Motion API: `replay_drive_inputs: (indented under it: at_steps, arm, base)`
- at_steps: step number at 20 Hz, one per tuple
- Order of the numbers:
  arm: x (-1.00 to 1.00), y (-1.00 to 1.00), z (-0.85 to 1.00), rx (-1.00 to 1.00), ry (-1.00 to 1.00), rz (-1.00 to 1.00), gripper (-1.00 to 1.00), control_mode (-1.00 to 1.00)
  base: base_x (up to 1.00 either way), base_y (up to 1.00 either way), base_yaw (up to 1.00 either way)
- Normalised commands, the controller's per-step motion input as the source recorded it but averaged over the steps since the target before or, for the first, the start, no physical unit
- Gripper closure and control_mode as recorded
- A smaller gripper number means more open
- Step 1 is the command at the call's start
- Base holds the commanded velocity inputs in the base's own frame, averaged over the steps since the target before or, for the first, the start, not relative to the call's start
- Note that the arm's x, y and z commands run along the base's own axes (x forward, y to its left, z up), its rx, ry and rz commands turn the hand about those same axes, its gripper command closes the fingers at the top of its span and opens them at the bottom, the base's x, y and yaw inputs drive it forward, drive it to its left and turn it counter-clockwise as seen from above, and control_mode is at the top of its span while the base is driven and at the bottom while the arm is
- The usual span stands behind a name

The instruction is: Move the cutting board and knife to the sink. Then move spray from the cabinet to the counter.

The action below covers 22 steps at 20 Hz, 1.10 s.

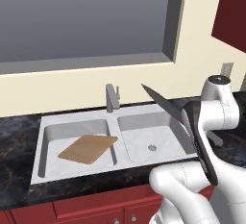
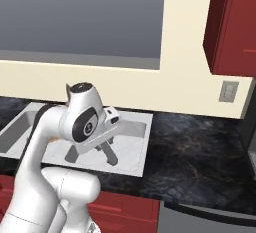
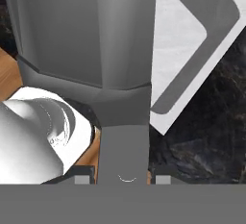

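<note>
While over sink [image 1: 43, 136], knife [image 1: 161, 100] aloft.

Readable text: none
Labels, brands: none legible on any surface
Numbers, signs: none legible on any surface

grey faucet [image 1: 112, 97], window [image 1: 81, 18], wall outlet [image 2: 228, 91]

Rendered scene, evenly and brightly lit; no distinct light source. Shadows soft and faint inside the sink [image 1: 77, 127] basins. No glare on the black table [image 2: 200, 147]. All views sharp; no edge distortion. Hand view crowded by very close grey surfaces.
</note>
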Motion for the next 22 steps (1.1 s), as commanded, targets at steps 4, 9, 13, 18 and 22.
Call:
replay_drive_inputs:
  at_steps: [4,9,13,18,22]
  arm:
    - [0.43,0.00,0.00,0.01,0.00,0.06,1.00,-1.00]
    - [0.41,0.00,-0.12,0.00,0.00,0.12,1.00,-1.00]
    - [0.40,0.00,-0.33,0.00,0.00,0.14,1.00,-1.00]
    - [0.35,0.00,-0.34,0.00,0.00,0.13,1.00,-1.00]
    - [0.32,0.00,-0.26,0.00,0.00,0.10,1.00,-1.00]
  base:
    - [0.00,0.00,0.00]
    - [0.00,0.00,0.00]
    - [0.00,0.00,0.00]
    - [0.00,0.00,0.00]
    - [0.00,0.00,0.00]
